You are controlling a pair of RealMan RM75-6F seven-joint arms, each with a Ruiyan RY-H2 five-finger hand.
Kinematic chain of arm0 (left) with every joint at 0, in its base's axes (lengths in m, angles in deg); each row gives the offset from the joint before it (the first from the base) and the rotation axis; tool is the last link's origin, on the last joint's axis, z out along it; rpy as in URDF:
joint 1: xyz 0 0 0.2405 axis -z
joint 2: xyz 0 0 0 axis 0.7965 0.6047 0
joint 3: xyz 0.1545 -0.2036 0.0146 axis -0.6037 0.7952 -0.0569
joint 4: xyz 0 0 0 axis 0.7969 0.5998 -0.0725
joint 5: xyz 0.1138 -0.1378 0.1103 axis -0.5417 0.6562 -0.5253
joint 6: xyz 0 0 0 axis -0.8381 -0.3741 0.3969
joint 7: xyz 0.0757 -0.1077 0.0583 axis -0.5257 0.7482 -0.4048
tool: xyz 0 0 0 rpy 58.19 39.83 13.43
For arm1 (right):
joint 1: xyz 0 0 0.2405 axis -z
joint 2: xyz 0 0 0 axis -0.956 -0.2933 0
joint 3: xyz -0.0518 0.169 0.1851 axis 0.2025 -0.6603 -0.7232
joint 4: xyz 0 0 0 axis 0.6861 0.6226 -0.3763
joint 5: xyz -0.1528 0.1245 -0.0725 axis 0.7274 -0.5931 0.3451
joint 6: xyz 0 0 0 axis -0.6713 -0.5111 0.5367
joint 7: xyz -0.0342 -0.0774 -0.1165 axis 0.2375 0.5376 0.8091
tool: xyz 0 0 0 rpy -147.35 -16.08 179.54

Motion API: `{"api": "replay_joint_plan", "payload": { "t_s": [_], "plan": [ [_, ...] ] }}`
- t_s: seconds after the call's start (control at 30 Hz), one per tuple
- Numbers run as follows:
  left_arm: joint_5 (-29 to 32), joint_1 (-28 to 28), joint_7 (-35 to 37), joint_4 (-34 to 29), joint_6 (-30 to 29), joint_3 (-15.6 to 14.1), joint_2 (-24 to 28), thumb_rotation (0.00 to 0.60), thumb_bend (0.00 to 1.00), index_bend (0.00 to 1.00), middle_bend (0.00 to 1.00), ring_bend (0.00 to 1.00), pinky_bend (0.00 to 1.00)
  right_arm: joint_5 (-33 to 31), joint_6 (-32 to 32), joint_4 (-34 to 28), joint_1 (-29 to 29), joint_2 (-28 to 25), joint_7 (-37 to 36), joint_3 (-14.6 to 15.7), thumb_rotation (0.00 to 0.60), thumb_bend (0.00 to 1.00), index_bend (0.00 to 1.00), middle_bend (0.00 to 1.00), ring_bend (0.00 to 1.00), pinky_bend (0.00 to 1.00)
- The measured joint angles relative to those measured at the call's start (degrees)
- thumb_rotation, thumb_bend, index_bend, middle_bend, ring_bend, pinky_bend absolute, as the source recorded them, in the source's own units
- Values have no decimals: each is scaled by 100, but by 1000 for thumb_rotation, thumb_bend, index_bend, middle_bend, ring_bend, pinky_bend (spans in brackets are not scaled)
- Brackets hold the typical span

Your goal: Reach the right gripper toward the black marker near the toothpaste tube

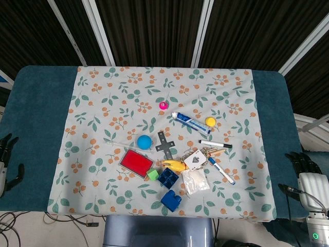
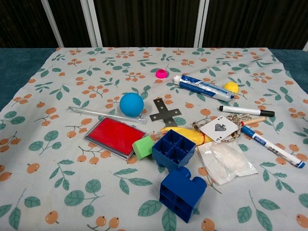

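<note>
A white marker with a black cap [image 1: 215, 144] [image 2: 246, 111] lies flat on the floral cloth, just below the blue-and-white toothpaste tube [image 1: 190, 122] [image 2: 203, 86]. My right hand [image 1: 307, 175] sits at the table's right edge in the head view, far to the right of the marker, fingers apart and holding nothing. At the table's left edge my left hand [image 1: 7, 160] also holds nothing, fingers spread. Neither hand shows in the chest view.
Beside the marker lie a yellow ball [image 1: 210, 121], a blue-capped pen [image 1: 221, 171], keys with a playing card [image 1: 195, 158], a plastic bag [image 1: 195, 180], blue bricks [image 1: 170, 200], a green cube [image 1: 152, 175], a red pad [image 1: 136, 162], a blue ball [image 1: 144, 141] and a metal cross [image 1: 164, 144].
</note>
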Motion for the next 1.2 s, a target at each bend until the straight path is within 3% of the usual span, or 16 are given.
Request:
{"api": "replay_joint_plan", "payload": {
  "t_s": [0.57,0.77,0.87,1.03,1.2],
  "plan": [
    [12,-38,39,-53,-34,-9,3,600,521,60,0,0,24,-152,358,199,-199,117,-264,-105,600,144,210,210,145,252],
    [77,-12,53,-71,37,13,14,600,520,60,0,0,24,-542,1188,193,-713,14,-162,-404,600,150,221,248,148,252],
    [101,-5,65,-75,58,21,21,600,520,60,0,0,24,-905,1799,103,-1092,-63,19,-612,600,203,239,272,157,252],
    [146,3,98,-89,97,35,49,600,520,60,0,10,24,-1731,2762,-29,-1850,-55,476,-981,600,241,269,295,171,251],
    [175,19,104,-93,128,50,61,600,520,60,0,23,24,-2627,3262,30,-2542,275,1160,-1230,600,249,302,318,193,252]
  ]
}}
